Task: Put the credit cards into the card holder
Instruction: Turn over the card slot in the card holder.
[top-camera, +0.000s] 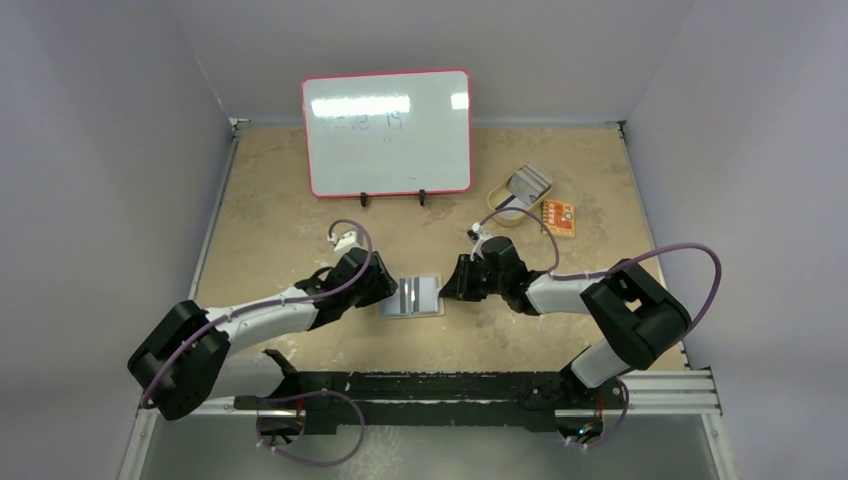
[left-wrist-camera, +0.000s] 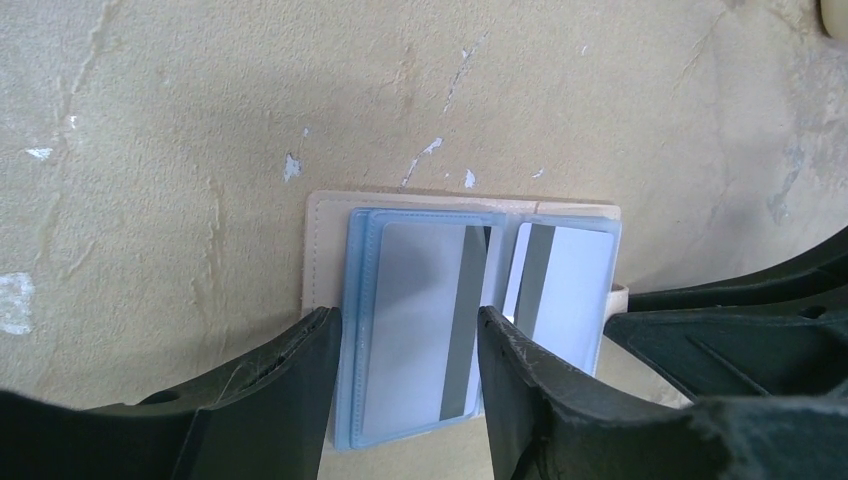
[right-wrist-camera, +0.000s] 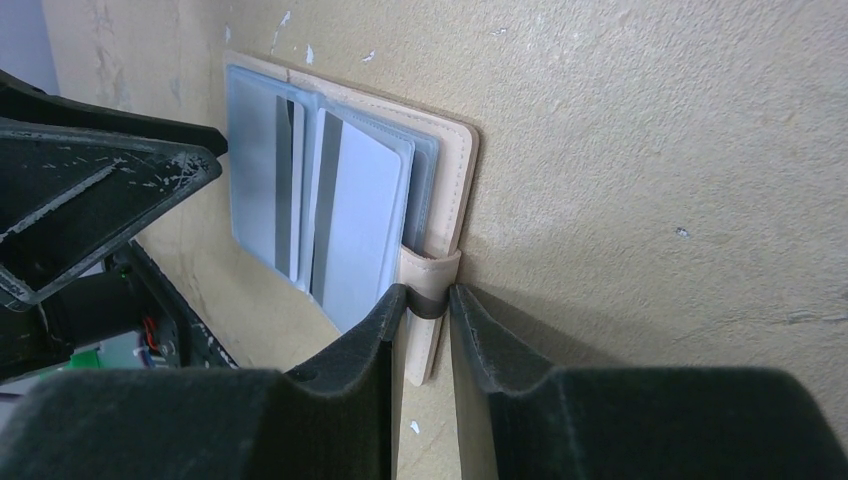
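Note:
The tan card holder (top-camera: 410, 296) lies open and flat at the table's middle, its clear sleeves up. One white card with a grey stripe (left-wrist-camera: 420, 270) sits in the left sleeve and another (left-wrist-camera: 570, 290) in the right sleeve. My left gripper (left-wrist-camera: 408, 318) is open, its fingers astride the left sleeve at the holder's left side. My right gripper (right-wrist-camera: 428, 292) is shut on the holder's snap tab (right-wrist-camera: 425, 340) at its right edge. More grey cards (top-camera: 530, 182) lie in the dish at the back right.
A tan oval dish (top-camera: 497, 192) stands at the back right with an orange patterned item (top-camera: 559, 217) next to it. A red-framed whiteboard (top-camera: 388, 132) stands at the back. Walls enclose the table on three sides.

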